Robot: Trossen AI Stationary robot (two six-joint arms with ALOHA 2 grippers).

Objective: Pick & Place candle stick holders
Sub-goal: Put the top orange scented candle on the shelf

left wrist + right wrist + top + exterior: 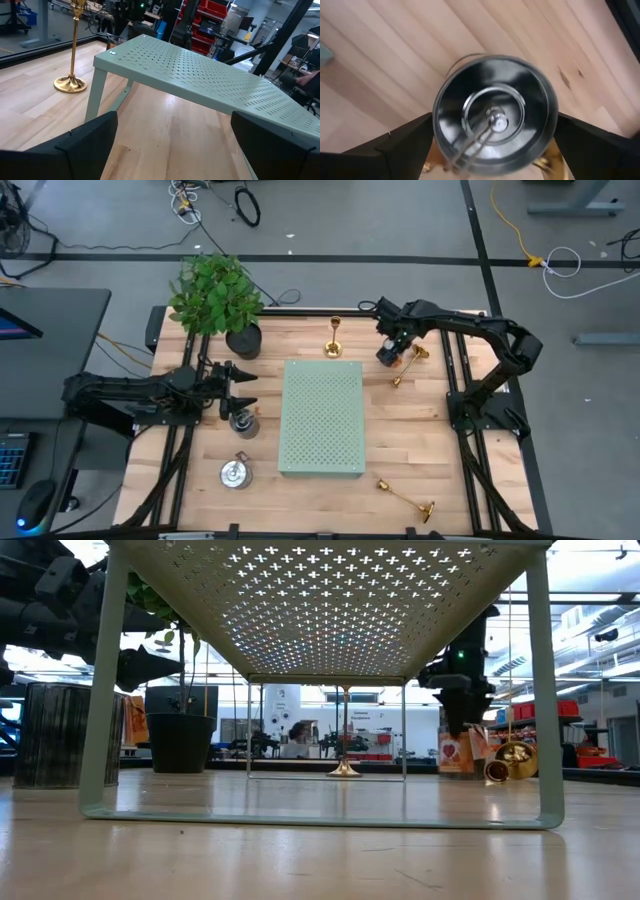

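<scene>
One brass candle stick holder (334,338) stands upright on its round base beyond the green shelf's far edge; it also shows in the left wrist view (73,60). A second (408,366) lies on its side at the far right. A third (405,498) lies near the front right. My right gripper (390,352) points down beside the second one, open, with a round dark metal tin (495,122) between its fingers. My left gripper (243,385) waits at the left, open and level, facing the shelf. My right gripper's fingers (412,142) stand on either side of the tin's rim (440,107), coming from above. I cannot tell whether they touch it.
A green perforated metal shelf (320,418) stands on legs at mid-table. A potted plant (215,295) is at the far left. Two metal tins (243,423) (236,473) stand left of the shelf. Bare wood lies right of the shelf.
</scene>
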